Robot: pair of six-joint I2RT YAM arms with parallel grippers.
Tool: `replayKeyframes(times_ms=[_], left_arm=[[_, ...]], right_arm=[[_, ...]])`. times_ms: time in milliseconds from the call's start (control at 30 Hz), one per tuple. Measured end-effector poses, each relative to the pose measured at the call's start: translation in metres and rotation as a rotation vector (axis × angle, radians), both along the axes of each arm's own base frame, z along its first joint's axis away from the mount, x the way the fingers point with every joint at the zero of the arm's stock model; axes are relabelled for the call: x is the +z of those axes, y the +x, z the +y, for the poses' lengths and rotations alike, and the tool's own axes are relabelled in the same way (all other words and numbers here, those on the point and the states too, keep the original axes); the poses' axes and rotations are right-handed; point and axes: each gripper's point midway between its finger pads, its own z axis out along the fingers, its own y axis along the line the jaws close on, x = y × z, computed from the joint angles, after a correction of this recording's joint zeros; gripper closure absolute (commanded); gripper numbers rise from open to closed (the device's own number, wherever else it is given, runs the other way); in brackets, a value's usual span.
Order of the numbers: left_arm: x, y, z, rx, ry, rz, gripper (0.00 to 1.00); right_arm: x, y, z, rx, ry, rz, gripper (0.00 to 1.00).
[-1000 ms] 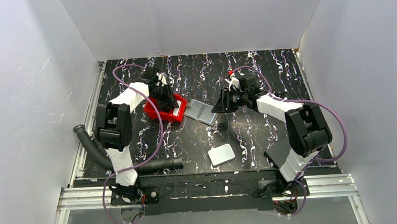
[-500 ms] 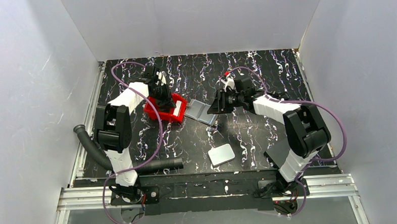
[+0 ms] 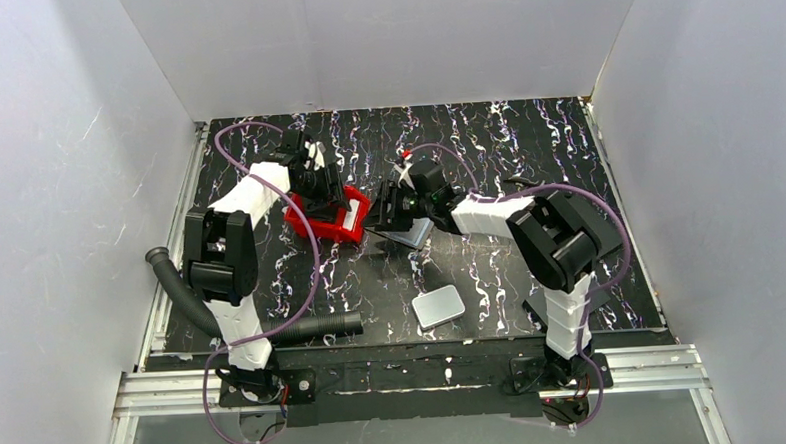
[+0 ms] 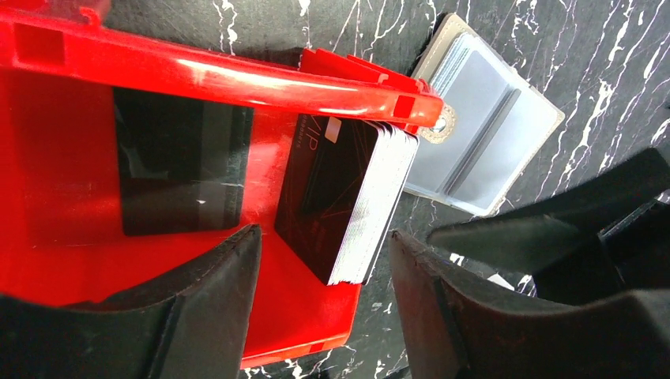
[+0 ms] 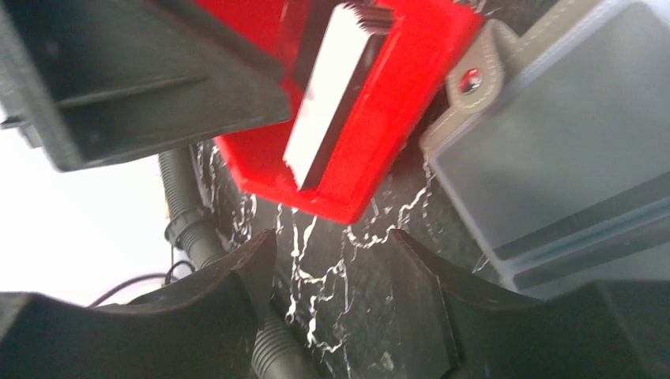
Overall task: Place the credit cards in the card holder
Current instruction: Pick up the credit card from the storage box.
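A stack of credit cards (image 4: 371, 207) with white edges and a dark top card stands tilted in the red tray (image 4: 197, 75). It also shows in the right wrist view (image 5: 328, 110) and the top view (image 3: 352, 219). One dark card (image 4: 178, 170) lies flat in the tray. The grey-brown card holder (image 4: 494, 138) lies open beside the tray, its clear sleeves showing (image 5: 569, 158). My left gripper (image 4: 324, 272) is open, straddling the stack's lower corner. My right gripper (image 5: 332, 264) is open and empty, low over the table between the tray and the holder (image 3: 417, 234).
A white rounded slab (image 3: 439, 306) lies near the front middle of the table. A black ribbed hose (image 3: 274, 332) runs along the front left and shows in the right wrist view (image 5: 190, 209). The two grippers (image 3: 323, 190) (image 3: 381, 213) are close together over the tray.
My right arm has swung left, from right of the card holder to over its left side by the tray. My left gripper has hardly moved.
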Motion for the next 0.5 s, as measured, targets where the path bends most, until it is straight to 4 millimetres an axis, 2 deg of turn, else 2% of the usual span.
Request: replayKeyframes(times_ms=[133,367,500], left_arm=[[0.001,0.001,0.004,0.01,-0.013,0.003,0.5],[0.002,0.003,0.005,0.009,-0.036,0.01,0.48],[0.004,0.004,0.002,-0.002,-0.053,0.009,0.47]], right_arm=[[-0.015,0.009,0.003,-0.042,-0.019,0.031,0.34],[-0.02,0.024,0.014,-0.065,-0.006,0.034,0.31],[-0.025,0.027,0.019,-0.063,-0.004,0.036,0.33]])
